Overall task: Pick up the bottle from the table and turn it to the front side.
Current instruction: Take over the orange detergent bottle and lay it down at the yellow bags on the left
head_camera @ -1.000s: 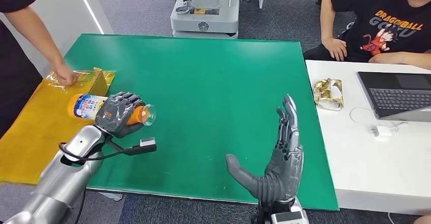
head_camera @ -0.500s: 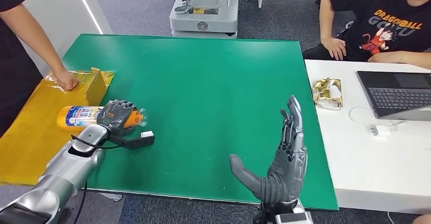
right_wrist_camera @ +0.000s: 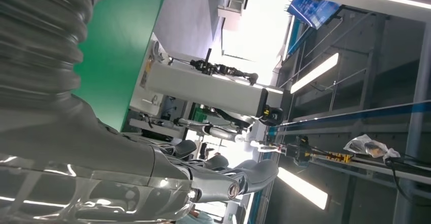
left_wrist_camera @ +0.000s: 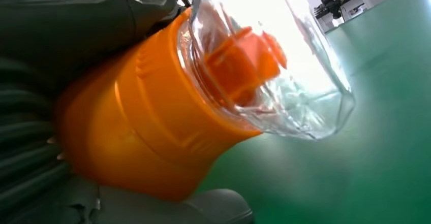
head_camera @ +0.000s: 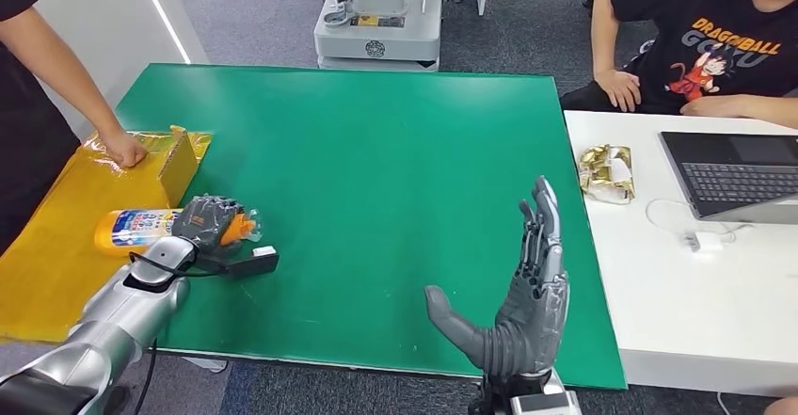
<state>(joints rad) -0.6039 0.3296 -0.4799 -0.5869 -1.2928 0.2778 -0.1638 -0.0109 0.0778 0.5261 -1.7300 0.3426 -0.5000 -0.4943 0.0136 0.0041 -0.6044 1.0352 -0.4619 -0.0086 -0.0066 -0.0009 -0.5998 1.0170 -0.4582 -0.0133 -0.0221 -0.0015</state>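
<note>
An orange bottle (head_camera: 137, 228) with a white and blue label lies on its side at the left edge of the green table (head_camera: 376, 151), its body over the gold foil sheet (head_camera: 56, 246). My left hand (head_camera: 209, 222) grips it around the neck, fingers wrapped over it. The left wrist view shows the orange neck (left_wrist_camera: 147, 127) and clear cap (left_wrist_camera: 274, 71) held in the hand (left_wrist_camera: 61, 41), low over the green surface. My right hand (head_camera: 522, 297) stands upright near the table's front edge, fingers spread, holding nothing.
A person's hand (head_camera: 122, 149) rests on the gold foil beside a gold box (head_camera: 179, 156). Another person sits at the white table (head_camera: 696, 274) on the right with a laptop (head_camera: 734, 175), a foil wrapper (head_camera: 607, 172) and a charger (head_camera: 706, 241). A grey machine (head_camera: 376, 15) stands beyond the table.
My left hand has carried the bottle down and to the left, from raised above the table to low by the gold sheet. The right hand has barely moved.
</note>
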